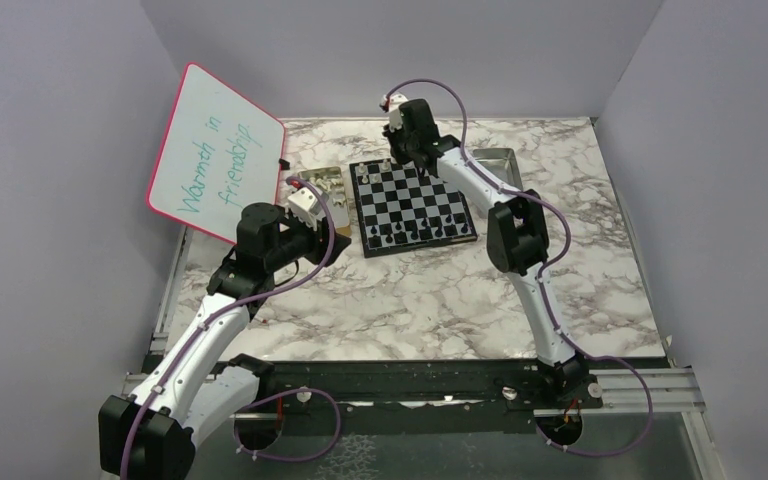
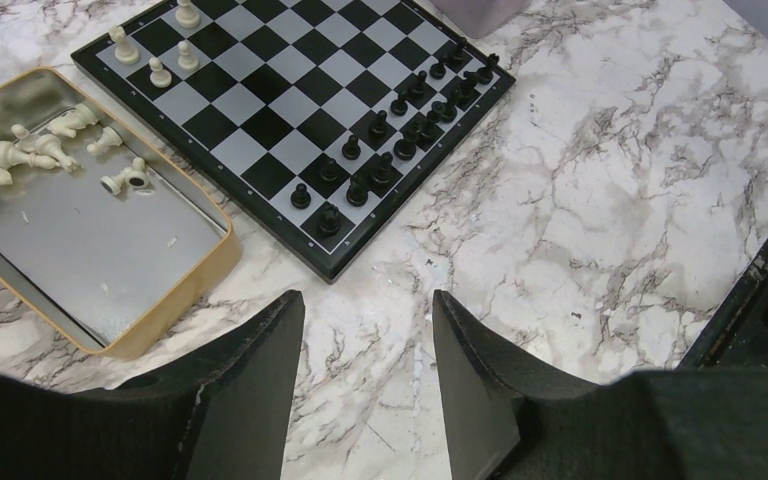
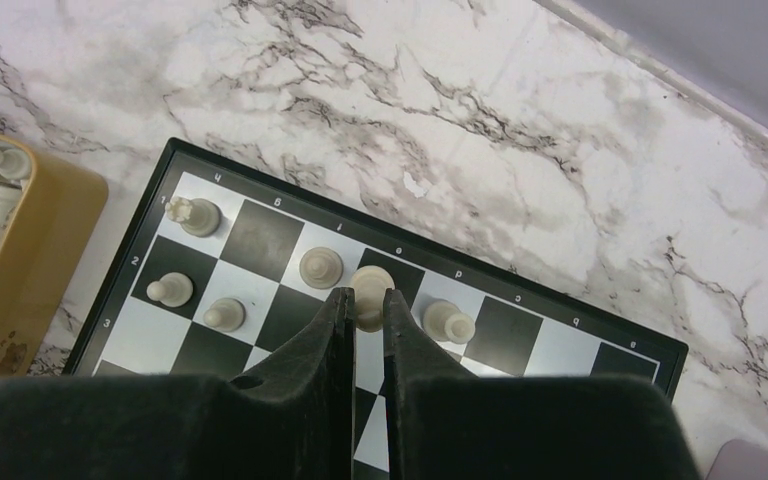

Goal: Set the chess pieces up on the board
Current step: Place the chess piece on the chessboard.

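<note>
**Hidden or unclear.** In the top view the right arm covers part of the far edge of the board (image 1: 415,200), so the tool and pieces beneath it cannot be made out there. In the left wrist view the pale pieces (image 2: 45,150) lying toppled in the tray (image 2: 205,275) are blurred and their kinds cannot be told. That tray is cut off at the frame's left edge. A second tray (image 1: 500,158) is partly masked by the right arm.

**Right tool** (image 3: 364,298). Its fingers are almost together, clamped at the tips on one pale piece (image 3: 371,278). It is over the board's edge row, between two standing pale neighbours, and three more stand toward the corner beside the tray. Whether the held piece touches the board cannot be told.

**Left tool** (image 2: 367,300). Its fingers are apart with nothing between them. It is above bare desk (image 2: 580,200), near the board's corner and the tray's end.

**Black pieces** (image 2: 400,130). They stand in two rows along the board's near edge.
</note>
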Available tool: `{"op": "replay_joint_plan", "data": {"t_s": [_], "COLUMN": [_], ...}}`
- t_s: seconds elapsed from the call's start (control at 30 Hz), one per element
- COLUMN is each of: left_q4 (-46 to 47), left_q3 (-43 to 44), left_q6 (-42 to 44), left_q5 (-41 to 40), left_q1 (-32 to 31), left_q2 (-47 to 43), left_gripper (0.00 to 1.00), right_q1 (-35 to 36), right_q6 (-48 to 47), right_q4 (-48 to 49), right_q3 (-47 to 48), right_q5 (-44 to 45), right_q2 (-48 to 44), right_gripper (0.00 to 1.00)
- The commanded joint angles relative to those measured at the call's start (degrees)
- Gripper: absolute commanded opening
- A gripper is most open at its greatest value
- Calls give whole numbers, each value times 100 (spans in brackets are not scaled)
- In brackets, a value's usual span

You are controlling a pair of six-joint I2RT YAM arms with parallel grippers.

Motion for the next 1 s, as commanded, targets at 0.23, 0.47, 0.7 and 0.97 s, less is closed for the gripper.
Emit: {"op": "replay_joint_plan", "data": {"t_s": [0.23, 0.47, 0.7, 0.97], "left_q4": [48, 35, 25, 25], "left_q3": [32, 38, 37, 45], "left_q6": [88, 96, 101, 105], "left_q5": [-133, -137, -152, -150], "left_q1": [-42, -42, -42, -42], "left_q2": [-52, -29, 1, -2], "left_gripper": [52, 53, 53, 53], "right_q1": [40, 39, 61, 61], "right_q6": [-179, -87, -50, -104], "right_q4": [184, 43, -251, -533], "right_q3": [396, 469, 625, 839], "right_q5": [185, 175, 65, 214], "right_q2": [330, 449, 614, 584], "right_gripper": [10, 13, 13, 12]}}
